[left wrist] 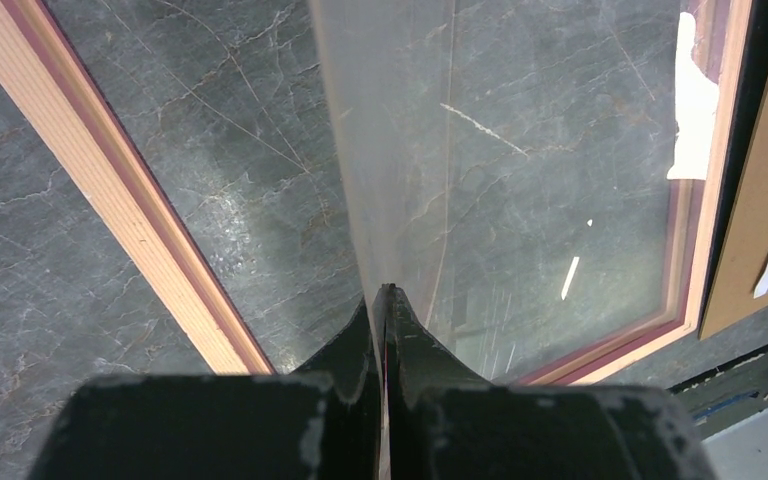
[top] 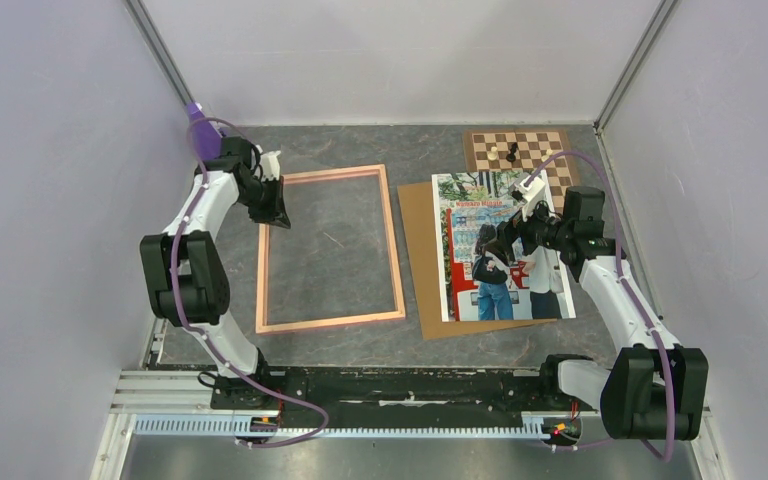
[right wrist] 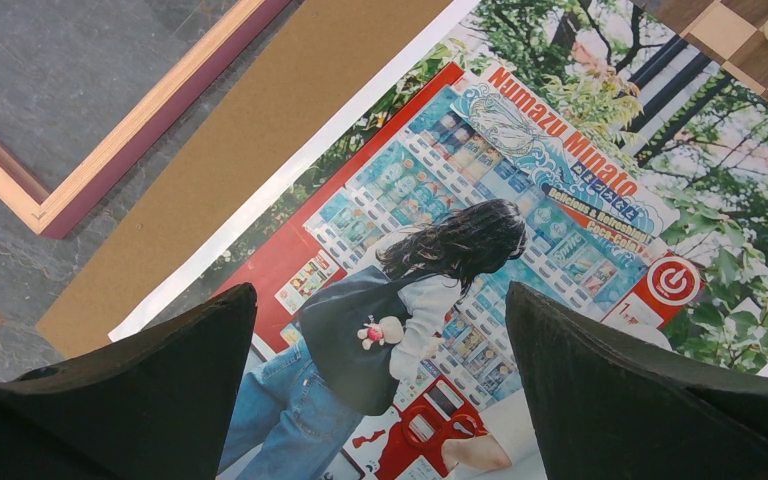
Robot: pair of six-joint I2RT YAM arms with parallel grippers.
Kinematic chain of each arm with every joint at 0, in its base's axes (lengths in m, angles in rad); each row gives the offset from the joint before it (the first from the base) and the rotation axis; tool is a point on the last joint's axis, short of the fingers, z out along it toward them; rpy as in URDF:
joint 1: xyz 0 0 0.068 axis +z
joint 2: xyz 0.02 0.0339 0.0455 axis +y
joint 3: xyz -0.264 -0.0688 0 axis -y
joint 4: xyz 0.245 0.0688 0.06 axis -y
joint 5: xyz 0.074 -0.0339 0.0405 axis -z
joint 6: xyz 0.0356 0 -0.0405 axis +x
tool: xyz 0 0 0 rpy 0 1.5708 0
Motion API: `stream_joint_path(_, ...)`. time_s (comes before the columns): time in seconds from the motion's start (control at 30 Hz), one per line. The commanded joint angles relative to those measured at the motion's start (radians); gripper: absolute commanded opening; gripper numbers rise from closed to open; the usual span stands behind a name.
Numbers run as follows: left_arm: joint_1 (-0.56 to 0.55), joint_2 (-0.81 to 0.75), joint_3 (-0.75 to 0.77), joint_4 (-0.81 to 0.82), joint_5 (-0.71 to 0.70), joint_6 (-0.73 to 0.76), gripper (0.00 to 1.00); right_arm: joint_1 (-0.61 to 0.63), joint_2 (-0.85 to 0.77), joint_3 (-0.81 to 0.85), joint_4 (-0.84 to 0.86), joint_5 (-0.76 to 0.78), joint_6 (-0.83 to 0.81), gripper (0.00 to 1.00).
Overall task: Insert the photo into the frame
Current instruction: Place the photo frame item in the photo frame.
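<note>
Grey veined tabletop, pale lilac walls on three sides. Contents, by size:

1. The frame: flat on the table, centre-left of the top view, pale salmon rails. Its long axis runs top to bottom of the picture, and bare table shows through it.
2. The backing board: plain brown, just right of the frame, mostly under the photo.
3. The photo: face up on the board, right of centre. Its long axis is parallel to the frame's and its top edge reaches the chessboard.
4. My right gripper: fingers spread wide, grasping nothing, poised over the woman on the print. The photo is straight below these fingers, and the frame lies picture-left of it, past the strip of board. I judge this arm the nearer one for the pick-up.
5. My left gripper: at the frame's upper left corner, fingers clenched on a thin clear sheet that rises edge-on from their tips.
6. Three chess pieces, on the chessboard.

Not made out:
- whether my right fingertips touch the print
- the photo's middle, under my right arm in the top view
- the frame corner behind my left gripper
- where the clear sheet ends
</note>
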Motion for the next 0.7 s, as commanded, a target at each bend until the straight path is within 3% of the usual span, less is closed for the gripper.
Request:
stream_joint_path(0.0, -0.002, -0.044, -0.007, -0.011, -0.012, -0.03, 0.02, 0.005, -0.013, -0.01, 0.02, -0.001, -0.013, 0.98)
stream_joint_path(0.67, -0.001, -0.045, -0.019, 0.013, 0.017, -0.028, 0.02, 0.005, -0.014, -0.01, 0.019, 0.001, -0.017, 0.98)
